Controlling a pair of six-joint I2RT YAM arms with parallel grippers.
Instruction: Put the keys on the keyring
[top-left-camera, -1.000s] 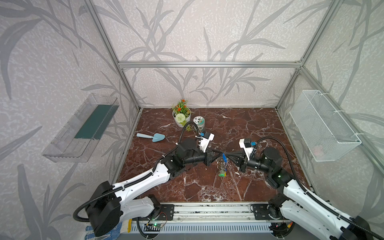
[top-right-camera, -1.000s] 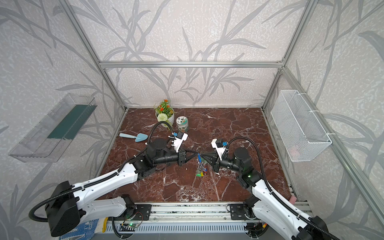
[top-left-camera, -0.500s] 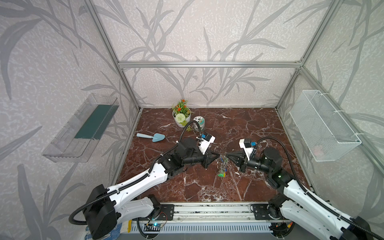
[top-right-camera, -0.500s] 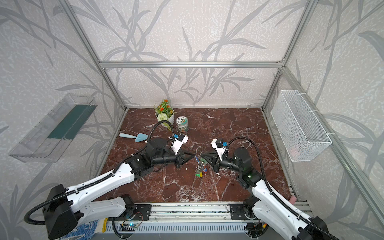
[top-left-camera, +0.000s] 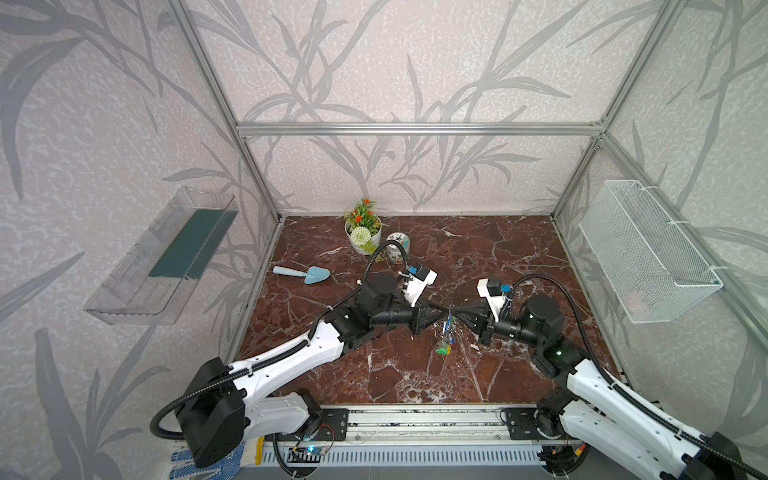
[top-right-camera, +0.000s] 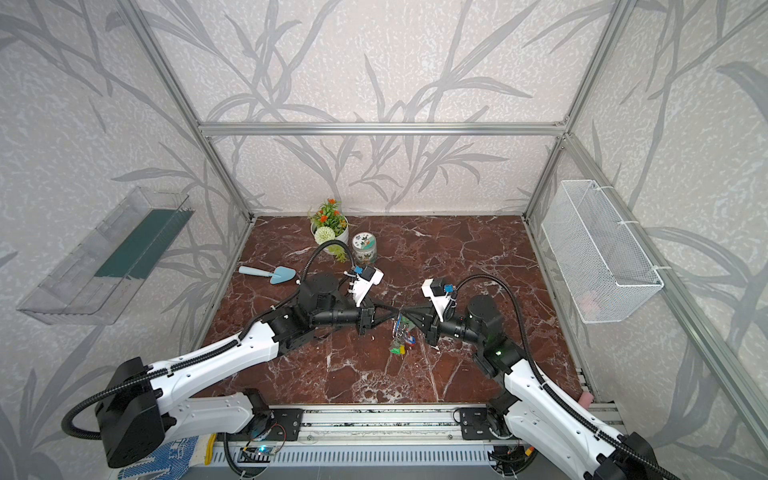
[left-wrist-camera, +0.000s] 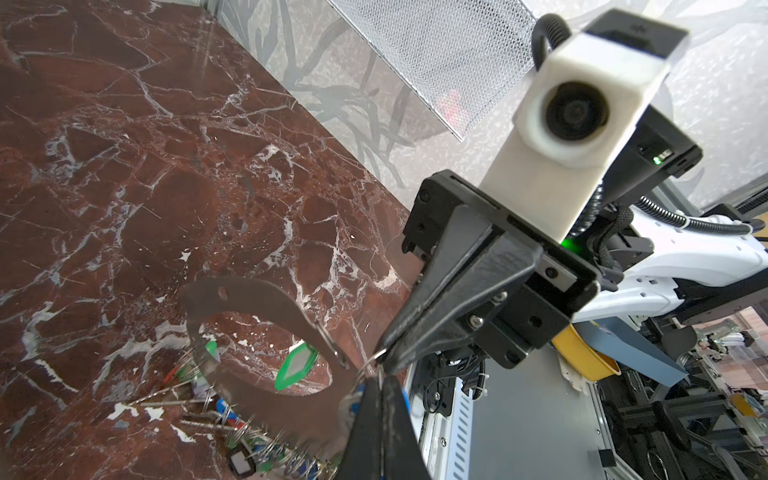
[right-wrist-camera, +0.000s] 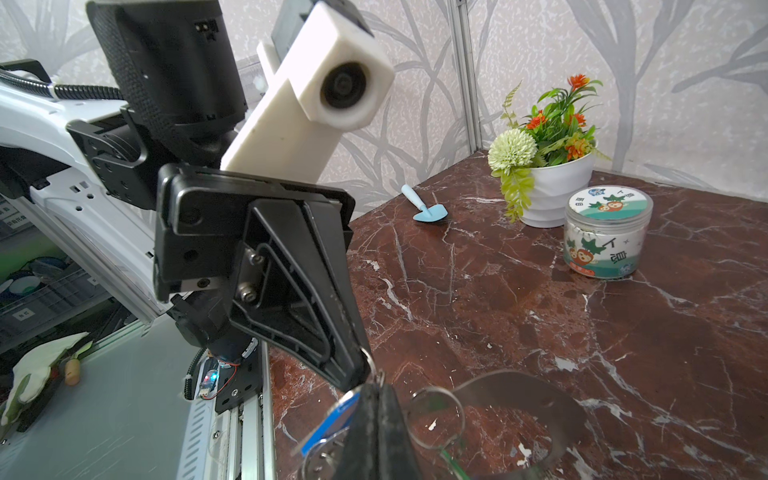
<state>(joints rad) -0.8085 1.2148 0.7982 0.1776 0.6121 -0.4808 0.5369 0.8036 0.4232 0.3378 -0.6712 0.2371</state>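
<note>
Centre frame: left pincer (top-left-camera: 444, 311) and right pincer (top-left-camera: 454, 311) both clamped, tip to tip at the rim of the keyring (left-wrist-camera: 249, 291), lifted off the worktop (top-left-camera: 498, 257), keys (top-left-camera: 444, 348) bunched just below. Right of frame, wire basket (top-left-camera: 648, 249) holding something pink (top-left-camera: 636, 300), blurred. Upper middle, white pot (top-left-camera: 365, 242) full of flowers (top-left-camera: 362, 212), lidded jar (top-left-camera: 397, 245) beside.

Red-brown marble table (top-left-camera: 498, 257) — at its back stand a flower pot (top-left-camera: 363, 237) and a jar (top-left-camera: 397, 248) just beside it. A blue trowel (top-left-camera: 303, 273) lies flat toward the left. Keys (top-left-camera: 444, 347) hang near the middle — held by both grippers.
</note>
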